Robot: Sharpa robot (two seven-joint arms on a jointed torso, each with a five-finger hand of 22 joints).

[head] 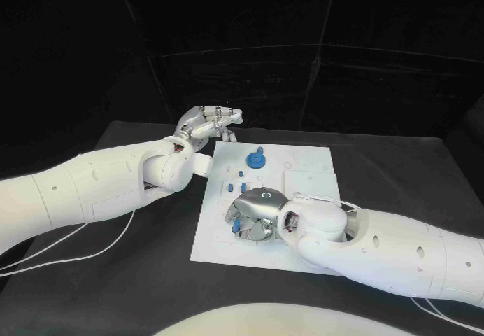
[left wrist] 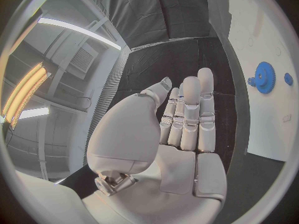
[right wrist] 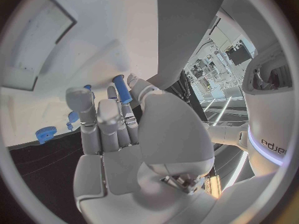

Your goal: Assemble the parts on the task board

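The white task board (head: 315, 159) lies in the middle of the black table. A blue gear (head: 256, 160) stands on its far part, also seen as the gear (left wrist: 265, 77) beside a small blue piece (left wrist: 288, 78). Several small blue pegs (head: 236, 187) lie along the board's left side. My right hand (head: 259, 213) hangs over the board's near-left part and is part open, with a blue peg (right wrist: 121, 88) standing between thumb and fingers; that peg (head: 235, 225) shows just under the hand. My left hand (head: 210, 124) hovers off the board's far-left corner, fingers (left wrist: 190, 112) stretched side by side, holding nothing.
A square recess (head: 308, 183) sits on the board's right half. Thin white cables (head: 91, 245) trail over the table at the near left. The right forearm (head: 403, 255) covers the board's near-right corner. Black curtains close off the back.
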